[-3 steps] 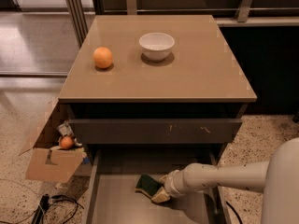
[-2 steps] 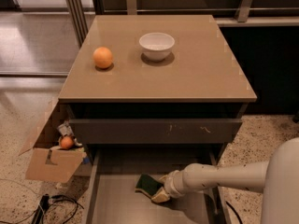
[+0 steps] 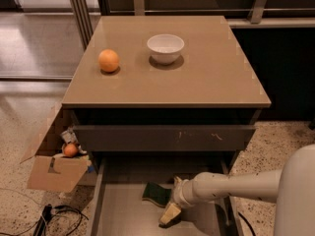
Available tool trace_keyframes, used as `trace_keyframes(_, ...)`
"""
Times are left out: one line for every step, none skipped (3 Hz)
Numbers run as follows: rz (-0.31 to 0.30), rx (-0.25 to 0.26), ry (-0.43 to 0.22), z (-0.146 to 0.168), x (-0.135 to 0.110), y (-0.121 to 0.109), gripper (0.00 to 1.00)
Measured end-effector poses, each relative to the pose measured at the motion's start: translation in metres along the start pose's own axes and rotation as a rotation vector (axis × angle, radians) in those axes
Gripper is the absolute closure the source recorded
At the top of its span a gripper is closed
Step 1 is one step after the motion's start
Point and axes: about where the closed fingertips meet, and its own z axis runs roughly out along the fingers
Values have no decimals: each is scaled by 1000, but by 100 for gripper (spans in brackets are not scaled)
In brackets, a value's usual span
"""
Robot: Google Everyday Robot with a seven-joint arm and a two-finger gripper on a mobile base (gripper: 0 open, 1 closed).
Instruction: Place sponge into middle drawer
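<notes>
Unmoved since a second ago, the sponge (image 3: 156,194) is lying green side up on the floor of the open middle drawer (image 3: 123,215), toward its back. The gripper (image 3: 170,214) is dipping slightly toward that drawer's front, sitting just beside the sponge's near right corner; it's wide open and not gripping. Above the drawer, an orange (image 3: 109,61) and a white bowl (image 3: 166,48) are sitting on the cabinet top (image 3: 206,82).
</notes>
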Motion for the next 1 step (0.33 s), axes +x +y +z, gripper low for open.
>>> trace_keyframes(0,0,0,0,0,0,0)
